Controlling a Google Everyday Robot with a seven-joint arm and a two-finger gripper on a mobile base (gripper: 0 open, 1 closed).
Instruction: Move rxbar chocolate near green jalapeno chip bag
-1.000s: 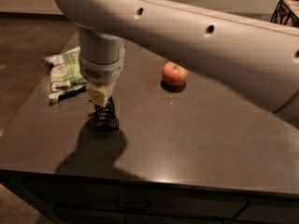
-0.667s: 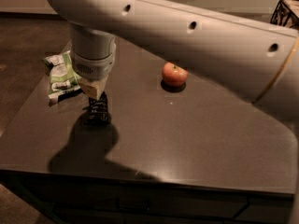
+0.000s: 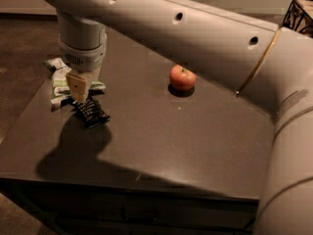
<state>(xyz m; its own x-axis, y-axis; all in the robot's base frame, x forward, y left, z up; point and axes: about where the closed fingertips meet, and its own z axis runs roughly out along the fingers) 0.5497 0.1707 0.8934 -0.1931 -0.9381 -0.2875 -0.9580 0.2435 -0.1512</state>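
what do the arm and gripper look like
The arm is a thick, smooth off-white tube with small dark round holes and a thin gold seam. The gripper, low over the table at the rxbar chocolate, has tan fingers.

Dim warm light from above, hand (image 3: 80, 98) low over the left of the table (image 3: 195, 146), broad dark shadow beneath it

The pale beige plastic gripper (image 3: 80, 98), at the table's left side, is open above the flat black rxbar chocolate (image 3: 91, 113), which is faintly pale-lined. The crinkled jalapeno chip bag (image 3: 57, 80) is green and white. The round apple (image 3: 182, 77) is red, the smooth tabletop (image 3: 195, 146) dark grey-brown, and the tubular arm (image 3: 205, 33) off-white with dark holes.
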